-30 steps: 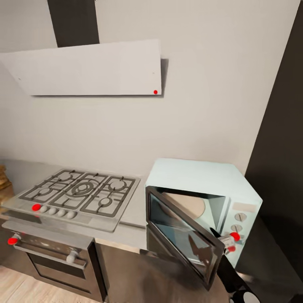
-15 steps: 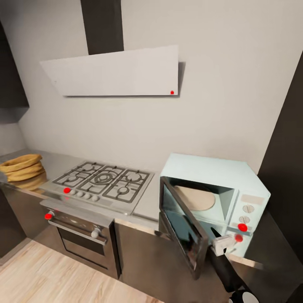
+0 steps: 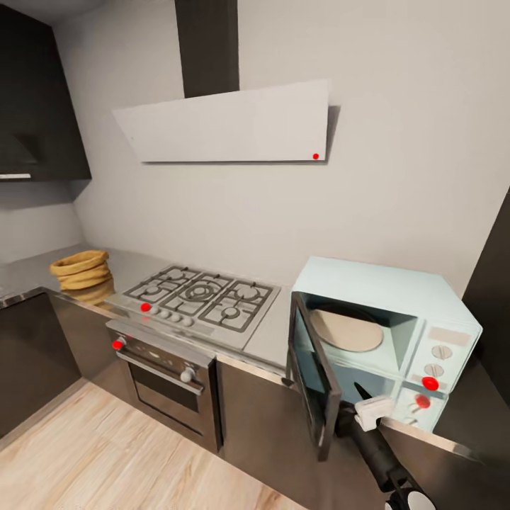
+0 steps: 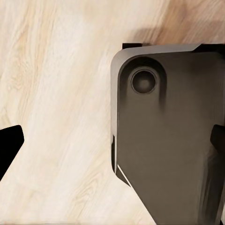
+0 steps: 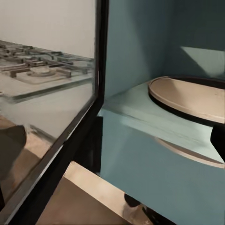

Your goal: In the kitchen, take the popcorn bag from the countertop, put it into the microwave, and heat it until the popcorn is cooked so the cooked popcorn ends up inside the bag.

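The popcorn bag [image 3: 79, 269], a crumpled tan-orange paper sack with rolled rims, sits on the pale grey table [image 3: 32, 273] at the far left of the head view, near the corner where the table turns. It is well apart from both arms. Just beside it to the right lies the steel gas hob with black grates [image 3: 205, 301], and under the hob is the dark steel oven [image 3: 166, 372] with red-marked knobs. Above the hob hangs the slanted white hood [image 3: 234, 124].

Further right on the same table stands the boxy pale blue-white microwave [image 3: 386, 333]. Its dark-framed glass door [image 3: 312, 382] is swung wide open toward the camera, baring a round beige turntable [image 3: 347, 329] inside.

The right end effector [image 3: 365, 404] is at the lower free edge of that door, on a black arm rising from the bottom of the view; whether its fingers are apart or closed I cannot tell. Its wrist camera looks past the door glass into the blue cavity.

The left end effector [image 4: 112, 145] hangs over the light wooden floor [image 4: 56, 93] with its dark fingertips [image 4: 9, 150] spread wide, gripping nothing.
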